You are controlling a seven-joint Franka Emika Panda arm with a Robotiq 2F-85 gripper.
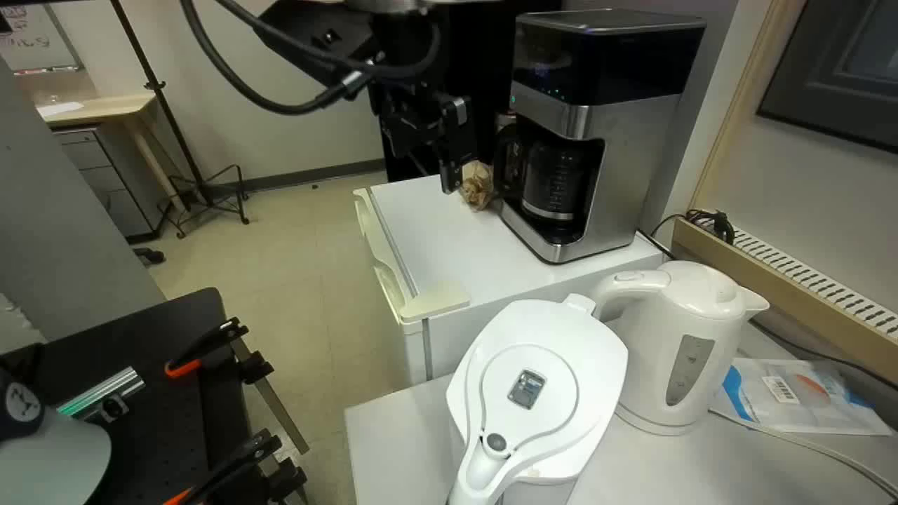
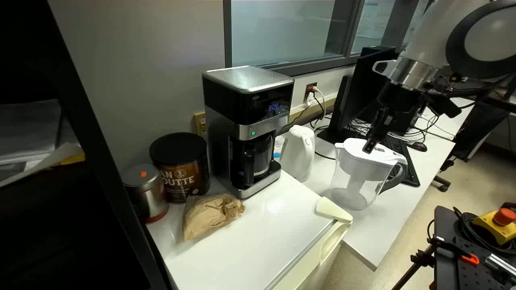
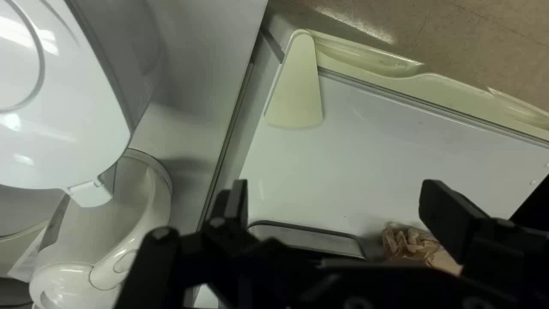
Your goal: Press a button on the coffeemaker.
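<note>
Hanging in the air off the front of the coffeemaker [image 2: 242,127]: the claw [image 3: 335,195], apart from it in both exterior views. Claw is spread wide; wrist view has the fingers [image 3: 448,214] far from each other, white table [image 3: 377,146] top showing through the gap. Same view gets only part of the coffeemaker, behind the claw.

Coffeemaker stands upright on that table, carafe [image 2: 264,155] sitting inside it. Blue display [image 2: 274,107] lit on its black upper front, digits too small to call. Green light [image 2: 253,133] on the silver band just below.

Crumpled paper bag [image 2: 209,215] lies just beside the coffeemaker, on the side away from the kettle [image 1: 673,351]. Dark-lidded tub [image 2: 181,177] stands beside the coffeemaker on that same side; metal tin [image 2: 143,189] past the tub.

Kettle is on the coffeemaker's opposite side, upright on a second, lower table [image 1: 400,435]. Filter jug [image 1: 533,428], same side of the coffeemaker, upright, set further forward. Monitor [image 2: 365,90] that side too, well apart from the coffeemaker.
</note>
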